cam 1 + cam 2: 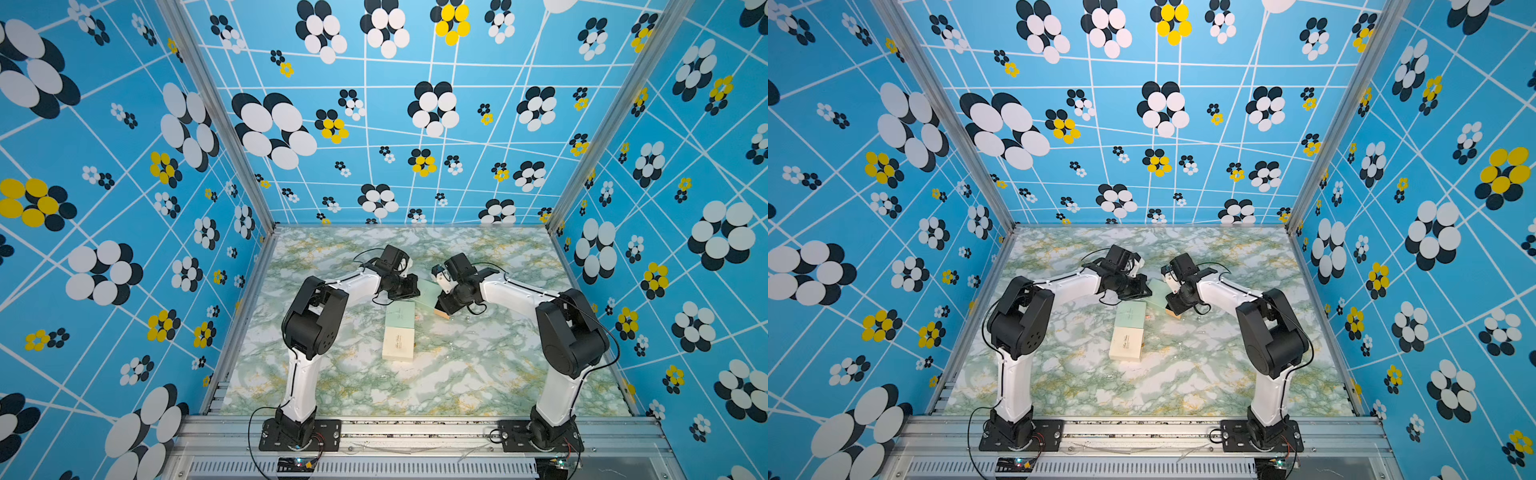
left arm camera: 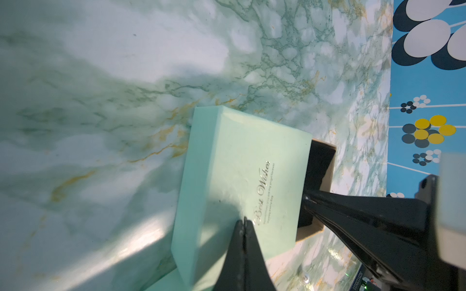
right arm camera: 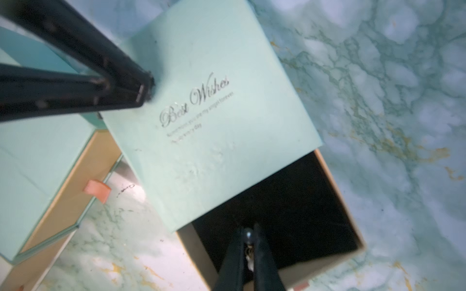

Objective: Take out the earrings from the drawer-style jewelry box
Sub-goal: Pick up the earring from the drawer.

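Where the dark-lined drawer [image 3: 290, 201] stands pulled out of the mint "Best Wishes" box [image 3: 214, 105], one earring [image 3: 248, 236], a pale bead with a silvery bit attached, is pinched between the closed fingers of the right gripper [image 3: 248, 229], just over the drawer's open end. The left gripper [image 3: 147, 92] has its two fingers pressed together, with the tips resting on that box's lid. Three boxes sit on the marbled table [image 1: 478, 374]. One is the open box. A second mint box [image 1: 401, 315] lies just beside it on the side toward the arm bases and shows one pink pull tab [image 3: 97, 190]. One cream box [image 1: 399, 343] is set against that second box, farther from the open box.
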`<action>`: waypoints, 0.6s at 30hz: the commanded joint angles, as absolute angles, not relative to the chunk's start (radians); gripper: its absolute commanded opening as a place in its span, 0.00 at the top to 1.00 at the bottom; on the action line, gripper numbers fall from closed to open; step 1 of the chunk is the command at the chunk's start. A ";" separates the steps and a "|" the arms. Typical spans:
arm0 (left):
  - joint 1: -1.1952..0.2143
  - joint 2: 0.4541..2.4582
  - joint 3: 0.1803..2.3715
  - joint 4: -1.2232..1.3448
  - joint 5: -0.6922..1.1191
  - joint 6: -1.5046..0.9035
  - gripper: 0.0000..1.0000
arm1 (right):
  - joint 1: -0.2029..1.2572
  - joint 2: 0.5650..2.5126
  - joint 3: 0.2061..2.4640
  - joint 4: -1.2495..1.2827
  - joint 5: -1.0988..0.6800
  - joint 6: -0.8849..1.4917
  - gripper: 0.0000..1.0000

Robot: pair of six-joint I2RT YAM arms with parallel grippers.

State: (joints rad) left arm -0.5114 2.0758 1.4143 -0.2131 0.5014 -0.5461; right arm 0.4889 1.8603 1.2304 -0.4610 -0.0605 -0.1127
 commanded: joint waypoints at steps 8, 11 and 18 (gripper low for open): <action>-0.500 2.069 1.378 -0.282 0.466 -0.531 1.00 | 0.496 1.879 1.253 -0.505 -0.047 -0.109 0.78; -0.500 2.068 1.379 -0.281 0.466 -0.532 1.00 | 0.496 1.884 1.258 -0.513 -0.045 -0.113 0.76; -0.499 2.068 1.382 -0.286 0.466 -0.529 1.00 | 0.497 1.895 1.262 -0.516 -0.043 -0.114 0.81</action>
